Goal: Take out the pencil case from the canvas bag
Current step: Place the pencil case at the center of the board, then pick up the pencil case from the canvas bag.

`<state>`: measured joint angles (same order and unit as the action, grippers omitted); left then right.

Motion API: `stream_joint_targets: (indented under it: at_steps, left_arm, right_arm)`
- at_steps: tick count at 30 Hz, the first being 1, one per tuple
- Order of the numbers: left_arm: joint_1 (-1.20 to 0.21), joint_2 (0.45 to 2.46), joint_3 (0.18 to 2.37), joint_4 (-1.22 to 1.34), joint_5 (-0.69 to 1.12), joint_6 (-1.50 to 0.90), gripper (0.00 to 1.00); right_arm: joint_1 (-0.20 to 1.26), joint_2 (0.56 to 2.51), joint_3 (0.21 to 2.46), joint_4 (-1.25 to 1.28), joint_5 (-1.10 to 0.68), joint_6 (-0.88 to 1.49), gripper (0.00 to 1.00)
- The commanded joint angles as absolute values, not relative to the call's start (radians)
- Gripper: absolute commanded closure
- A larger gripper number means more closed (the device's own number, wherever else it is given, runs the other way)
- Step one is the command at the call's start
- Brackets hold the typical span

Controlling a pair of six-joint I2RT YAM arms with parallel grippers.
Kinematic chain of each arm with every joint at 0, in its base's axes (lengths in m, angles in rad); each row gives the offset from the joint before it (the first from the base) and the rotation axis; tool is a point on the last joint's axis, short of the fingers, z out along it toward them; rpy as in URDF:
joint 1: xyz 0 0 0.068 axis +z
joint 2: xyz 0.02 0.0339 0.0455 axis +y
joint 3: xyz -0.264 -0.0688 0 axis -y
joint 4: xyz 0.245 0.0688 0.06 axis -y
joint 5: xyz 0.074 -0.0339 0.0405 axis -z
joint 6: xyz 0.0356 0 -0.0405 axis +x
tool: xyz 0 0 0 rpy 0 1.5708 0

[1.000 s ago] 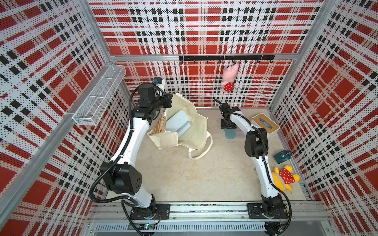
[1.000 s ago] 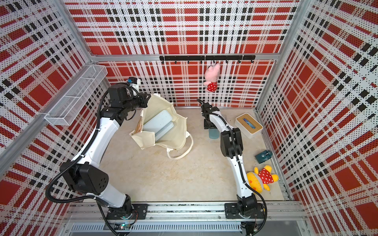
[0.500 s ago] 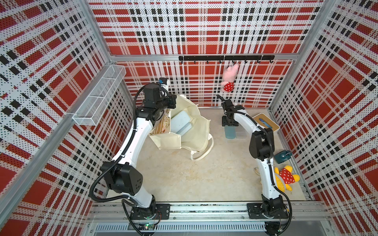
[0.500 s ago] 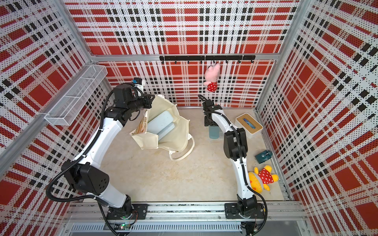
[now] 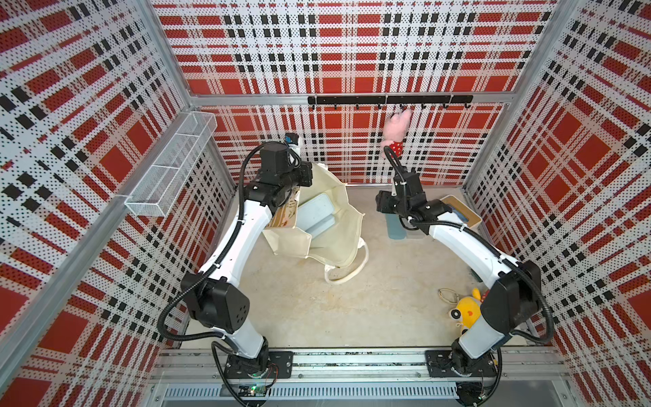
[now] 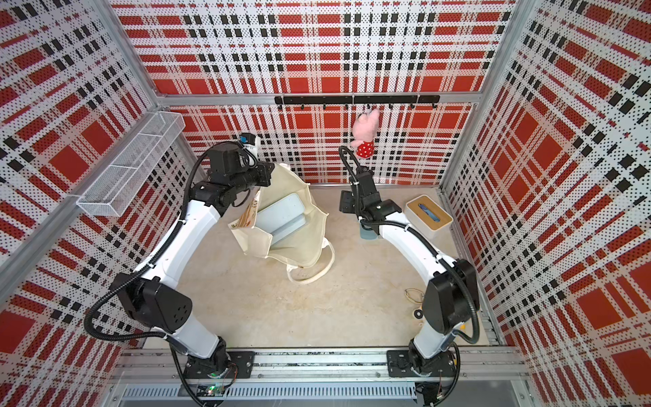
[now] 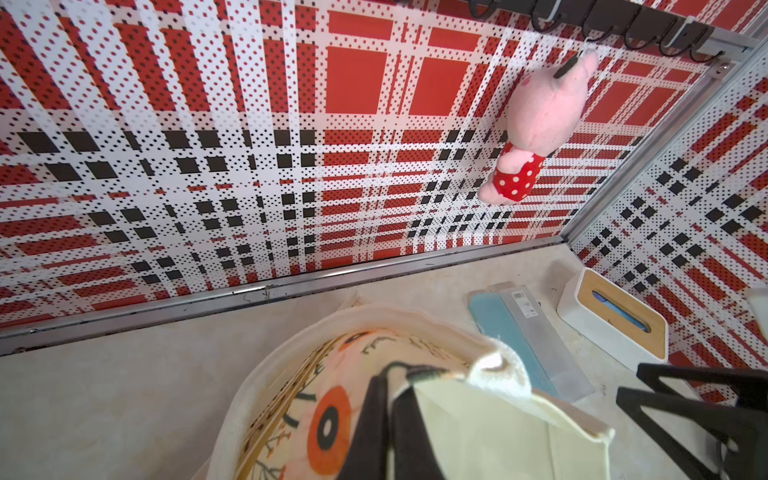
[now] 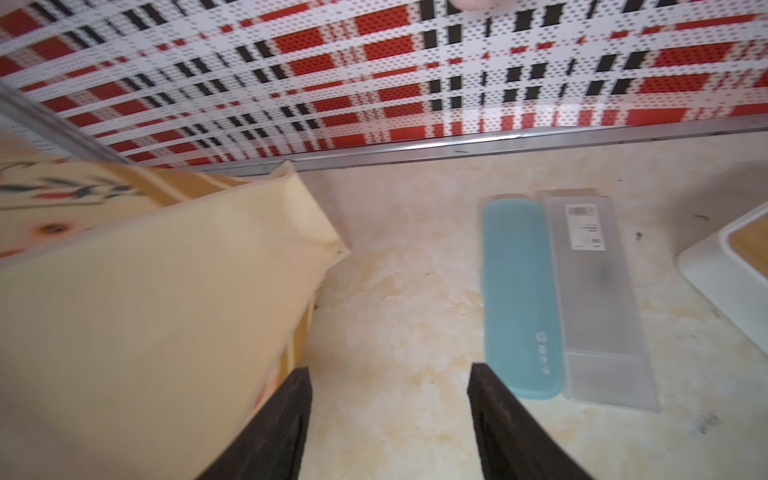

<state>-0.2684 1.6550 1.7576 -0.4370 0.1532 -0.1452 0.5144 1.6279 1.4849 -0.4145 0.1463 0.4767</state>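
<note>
The cream canvas bag [image 5: 338,225] [image 6: 303,243] lies slumped on the table at the back left, mouth up. My left gripper [image 7: 390,378] [image 5: 303,174] is shut on the bag's [image 7: 478,428] rim and holds it raised. A pale blue-grey flat thing [image 5: 317,218] shows inside. The slim blue pencil case [image 8: 519,299] [image 5: 394,227] [image 7: 511,345] lies flat on the table outside the bag. My right gripper [image 8: 388,374] [image 5: 382,204] hangs open above bare table, between the bag [image 8: 145,311] and the pencil case, with nothing in it.
A translucent grey case [image 8: 598,299] lies against the pencil case. A white box with wooden lid [image 5: 461,211] stands at the back right. A pink plush [image 5: 396,130] hangs on the back wall. A yellow plush [image 5: 466,310] lies by the right arm. A wire basket [image 5: 172,169] hangs on the left wall.
My right arm's elbow has swung down and to the right, and its open gripper has come off the pencil case toward the bag. The left gripper has shifted slightly right with the rim.
</note>
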Motion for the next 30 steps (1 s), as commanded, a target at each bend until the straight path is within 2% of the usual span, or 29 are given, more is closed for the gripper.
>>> stream_joint_targets:
  at_steps: [1,7,13,20,25,30]
  left_arm:
    - [-0.288,1.641,1.836,-0.314,0.128,-0.145,1.0]
    - [-0.305,1.65,1.853,-0.314,0.091,-0.152,1.0]
    - [-0.31,1.66,1.858,-0.305,0.102,-0.162,1.0]
    - [-0.318,1.66,1.843,-0.286,0.138,-0.167,1.0]
    - [-0.322,1.648,1.836,-0.278,0.165,-0.149,1.0]
    - [-0.324,1.631,1.819,-0.258,0.21,-0.144,1.0]
  right_arm:
    - [0.571,1.538,1.427,-0.238,0.109,0.491,0.36]
    - [0.705,1.445,1.339,-0.078,0.091,0.488,0.39]
    - [0.834,1.46,1.344,-0.029,0.067,0.425,0.41]
    - [0.861,1.563,1.382,-0.092,0.048,0.38,0.48]
    - [0.861,1.65,1.407,-0.146,0.103,0.408,0.53]
    - [0.86,1.764,1.423,-0.146,0.158,0.412,0.53]
